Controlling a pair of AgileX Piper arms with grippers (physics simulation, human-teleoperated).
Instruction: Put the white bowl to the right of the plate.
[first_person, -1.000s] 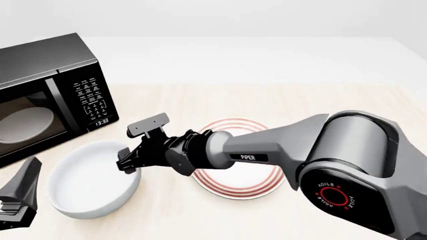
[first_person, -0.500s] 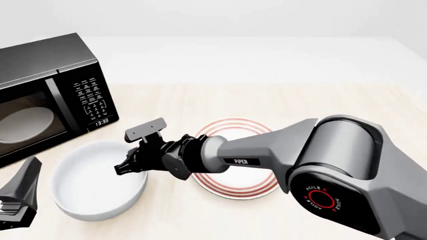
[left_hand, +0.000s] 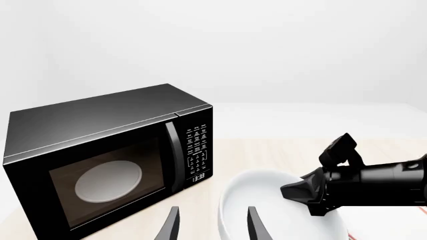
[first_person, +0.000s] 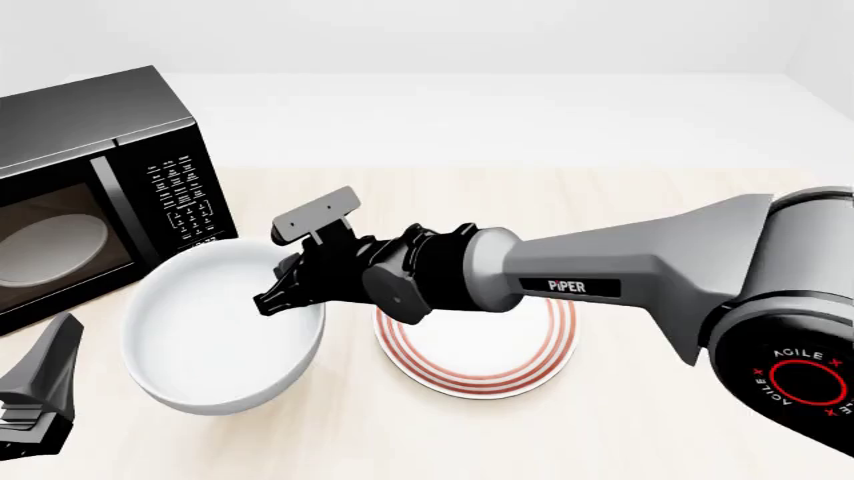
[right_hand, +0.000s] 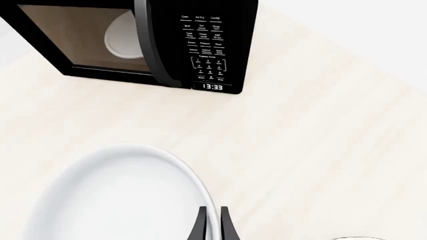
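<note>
Right wrist view has the right gripper (right_hand: 213, 225) with its jaws pinched onto the white bowl's (first_person: 220, 335) rim, one finger inside, one outside. Bowl's tilted, left of the plate (first_person: 478, 350), beside the microwave (first_person: 94, 190).

The front view looks forward and down from above the arms' side of the table (first_person: 641, 200), taking in the microwave (first_person: 94, 190) at far left, the bowl (first_person: 200, 340), the plate (first_person: 534, 365) and part of the right arm (first_person: 641, 280). The left wrist view sits low and level, seeing the microwave (left_hand: 113, 160) at an angle, off to the left, with the bowl (left_hand: 267, 200) close below. The right wrist view looks steeply down, very near the bowl (right_hand: 113, 200), with the microwave (right_hand: 200, 45) beyond. All three share the bowl and the microwave's keypad side; the plate shows plainly only from the front.
</note>
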